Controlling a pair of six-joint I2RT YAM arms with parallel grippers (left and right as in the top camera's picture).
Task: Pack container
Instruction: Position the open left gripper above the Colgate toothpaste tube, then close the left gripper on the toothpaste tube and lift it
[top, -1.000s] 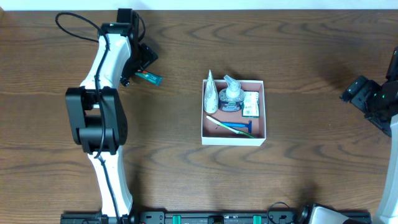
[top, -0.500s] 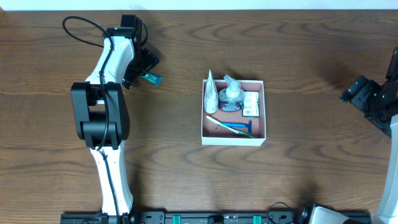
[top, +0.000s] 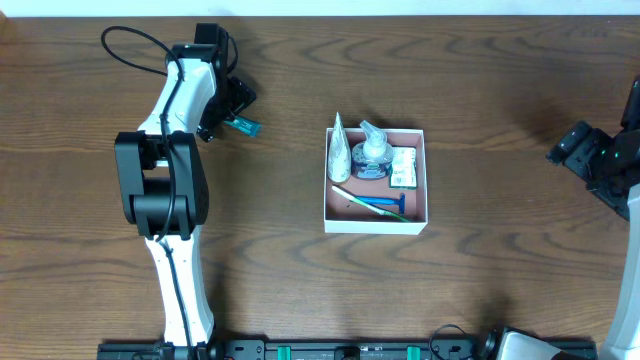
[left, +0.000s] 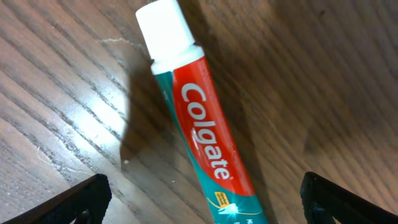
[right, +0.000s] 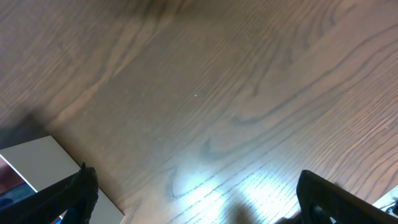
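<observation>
The container (top: 415, 226), a shallow square box with white walls and a pink inside, sits at the table's middle; a corner of it shows in the right wrist view (right: 34, 163). It holds a white tube, a pump bottle, a small white and green pack, a toothbrush and a blue razor. A teal and red Colgate toothpaste tube (top: 243, 125) lies on the table at the far left. My left gripper (top: 228, 112) is open, low over the tube, with the tube (left: 199, 127) lying between its fingers (left: 202, 205). My right gripper (top: 572, 150) is open and empty (right: 199, 199) at the far right.
The table is dark wood. A black cable loops from the left arm near the far left edge (top: 125, 45). Clamps and bases line the front edge (top: 300, 350).
The left arm lowered slightly toward the toothpaste tube; it is still moving slowly. The right arm has not moved.
</observation>
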